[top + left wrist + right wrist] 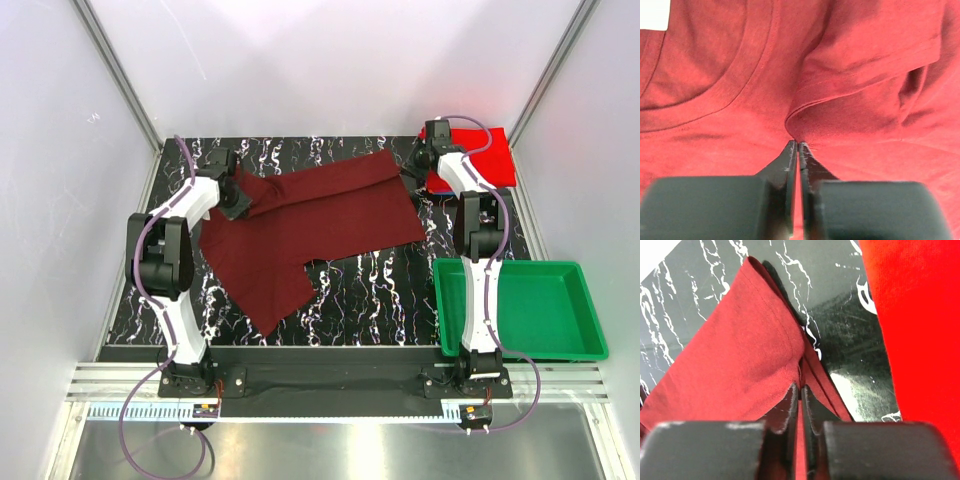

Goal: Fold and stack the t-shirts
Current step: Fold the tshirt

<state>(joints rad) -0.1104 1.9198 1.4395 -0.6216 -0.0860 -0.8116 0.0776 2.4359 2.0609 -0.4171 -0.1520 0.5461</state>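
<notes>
Left claw (797, 146), right claw (801, 388) pinch maroon shirt (310, 225), both extended forward.

This is a robotics lab test cell: a left arm (162, 262) and a right arm (480, 232) are bolted to an aluminium rail (110, 383) at the edge of a black marbled tabletop (370, 290), with purple cables (125, 430) looping from their bases. Plain white panels (50, 200) set in aluminium struts (118, 75) wall the table on 3 sides. A green plastic tray (505, 263) sits at 1 corner.

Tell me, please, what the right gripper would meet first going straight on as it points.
The maroon t-shirt, whose edge the right gripper pinches in its jaws; it would push into that cloth, then probably the marbled table beyond. The red t-shirt lies aside.
</notes>
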